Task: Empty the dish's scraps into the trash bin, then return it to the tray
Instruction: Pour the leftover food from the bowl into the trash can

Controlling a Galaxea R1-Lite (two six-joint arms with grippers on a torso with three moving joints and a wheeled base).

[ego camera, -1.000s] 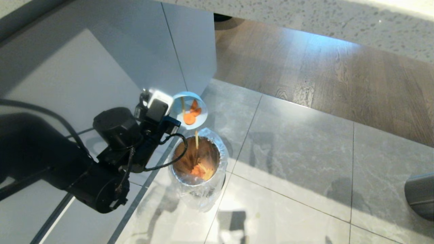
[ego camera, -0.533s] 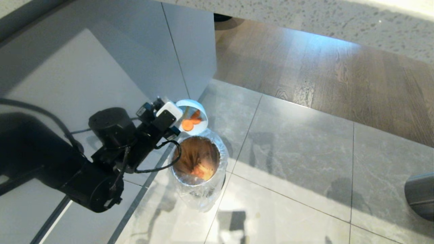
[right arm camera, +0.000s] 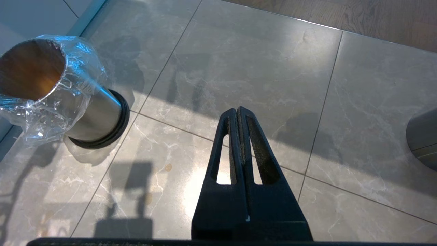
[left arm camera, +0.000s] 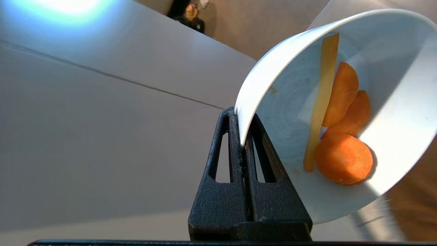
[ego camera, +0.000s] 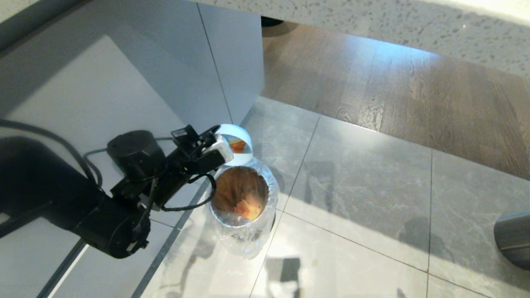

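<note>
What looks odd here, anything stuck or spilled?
Carrot slices and a yellow stick cling inside the dish, though the left end effector holds it tipped over the trash bin. Nothing shows spilled on the floor.

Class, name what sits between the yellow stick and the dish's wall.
Left wrist view: orange carrot slices lie between the yellow stick and the dish wall.

One dish (left arm camera: 403,85), one trash bin (ego camera: 244,231), three carrot slices (left arm camera: 343,159), one yellow stick (left arm camera: 322,99).
</note>
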